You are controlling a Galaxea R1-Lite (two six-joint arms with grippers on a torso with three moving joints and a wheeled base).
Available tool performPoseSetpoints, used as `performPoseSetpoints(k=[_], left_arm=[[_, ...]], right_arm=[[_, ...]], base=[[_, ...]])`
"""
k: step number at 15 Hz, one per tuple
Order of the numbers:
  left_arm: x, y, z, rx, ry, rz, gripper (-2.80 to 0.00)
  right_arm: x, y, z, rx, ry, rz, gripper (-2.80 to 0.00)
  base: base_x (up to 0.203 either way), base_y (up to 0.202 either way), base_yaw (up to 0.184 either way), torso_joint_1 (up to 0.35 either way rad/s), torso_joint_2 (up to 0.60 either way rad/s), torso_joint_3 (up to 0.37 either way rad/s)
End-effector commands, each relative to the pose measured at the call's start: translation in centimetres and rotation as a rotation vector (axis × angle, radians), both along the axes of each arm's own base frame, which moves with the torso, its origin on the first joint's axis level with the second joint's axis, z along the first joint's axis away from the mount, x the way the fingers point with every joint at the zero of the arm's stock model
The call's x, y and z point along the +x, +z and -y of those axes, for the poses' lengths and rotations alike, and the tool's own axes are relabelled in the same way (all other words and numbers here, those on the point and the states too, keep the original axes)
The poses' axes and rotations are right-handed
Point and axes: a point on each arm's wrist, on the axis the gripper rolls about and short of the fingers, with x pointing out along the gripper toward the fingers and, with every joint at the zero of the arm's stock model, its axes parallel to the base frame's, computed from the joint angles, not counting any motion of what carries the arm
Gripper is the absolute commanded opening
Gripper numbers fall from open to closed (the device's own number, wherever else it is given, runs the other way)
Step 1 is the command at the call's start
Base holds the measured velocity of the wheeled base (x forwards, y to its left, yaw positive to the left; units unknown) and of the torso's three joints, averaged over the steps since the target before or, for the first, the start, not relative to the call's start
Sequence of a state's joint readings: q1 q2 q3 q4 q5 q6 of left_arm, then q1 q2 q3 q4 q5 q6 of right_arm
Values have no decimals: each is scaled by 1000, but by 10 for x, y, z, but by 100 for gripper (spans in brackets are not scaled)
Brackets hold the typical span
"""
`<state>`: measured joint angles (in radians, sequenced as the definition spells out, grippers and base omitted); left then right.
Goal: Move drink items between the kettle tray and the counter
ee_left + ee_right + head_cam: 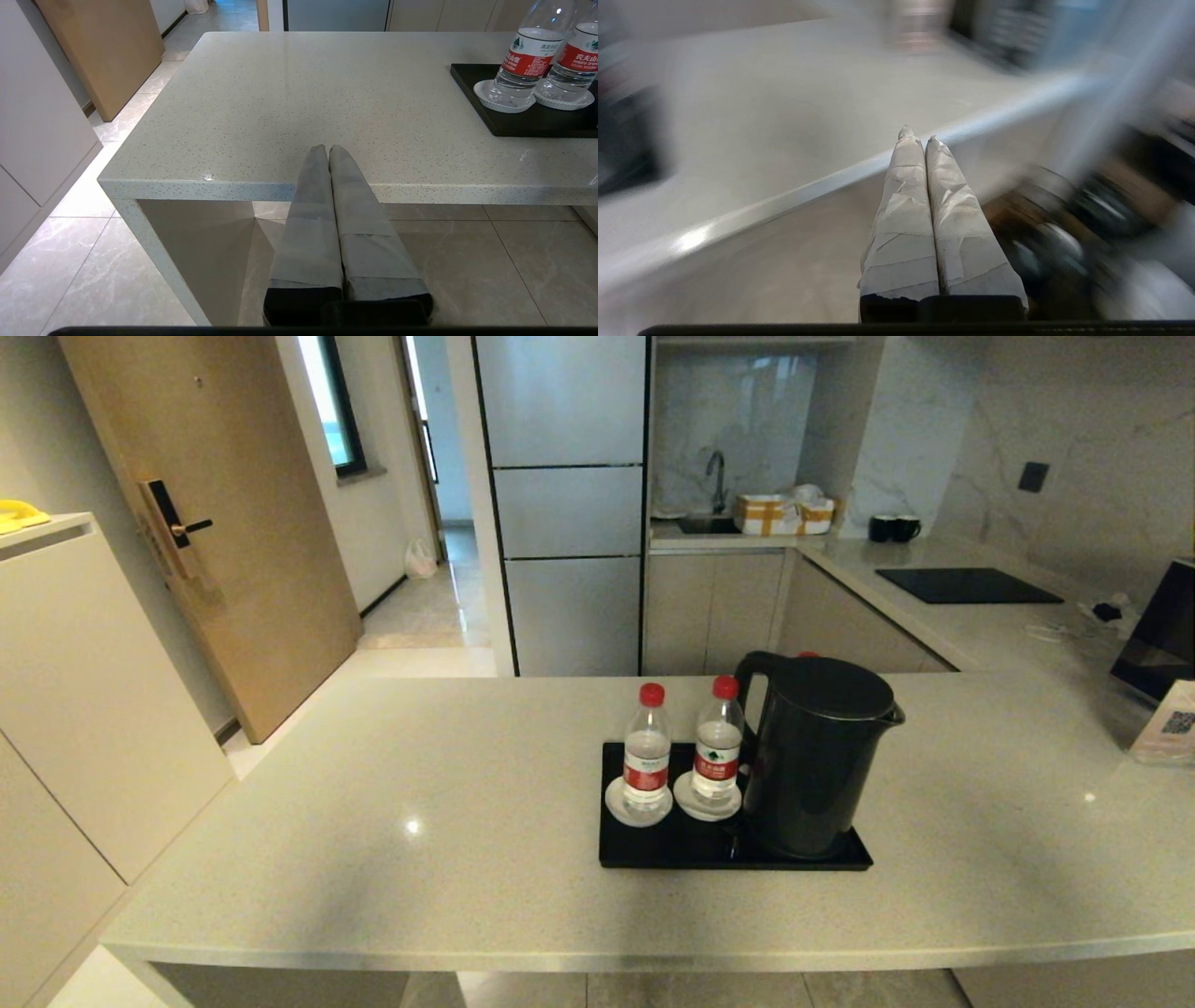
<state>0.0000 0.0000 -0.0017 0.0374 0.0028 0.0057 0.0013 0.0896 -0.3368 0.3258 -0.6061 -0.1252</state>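
Two small clear water bottles with red caps stand upright on white coasters at the left end of the black kettle tray (653, 849): the left bottle (646, 756) and the right bottle (717, 742), close beside the dark kettle (814, 756). The tray lies on the speckled counter (373, 821). Neither arm shows in the head view. In the left wrist view my left gripper (328, 148) is shut and empty, level with the counter's near edge, well short of the left bottle (525, 56) and the tray (514, 121). My right gripper (917, 135) is shut and empty, near the counter edge (808, 186).
A black cooktop panel (966, 585) is set in the side counter at the back right, with two dark mugs (893, 528) beyond it. A dark appliance (1162, 635) and a card with a code (1167, 723) stand at the right edge. The floor (467, 261) lies below the counter.
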Motion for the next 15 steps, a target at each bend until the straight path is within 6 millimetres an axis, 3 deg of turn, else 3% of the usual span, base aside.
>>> performPoseSetpoints(k=[1, 3, 5, 7, 15], left_arm=[[0, 0, 0, 0, 2, -1, -280], [0, 0, 0, 0, 0, -1, -280], [0, 0, 0, 0, 2, -1, -280], [0, 0, 0, 0, 0, -1, -280], [0, 0, 0, 0, 0, -1, -280]], right_arm=[[16, -40, -4, -55, 219, 67, -280], [24, -41, -9, -119, 446, 194, -280], [26, -50, -12, -8, 582, 160, -280], [27, -58, -13, 180, 586, 144, -280], [27, -59, -13, 170, 590, 122, -280]], base=[[0, 0, 0, 0, 0, 0], [0, 0, 0, 0, 0, 0], [0, 0, 0, 0, 0, 0], [0, 0, 0, 0, 0, 0], [0, 0, 0, 0, 0, 0]])
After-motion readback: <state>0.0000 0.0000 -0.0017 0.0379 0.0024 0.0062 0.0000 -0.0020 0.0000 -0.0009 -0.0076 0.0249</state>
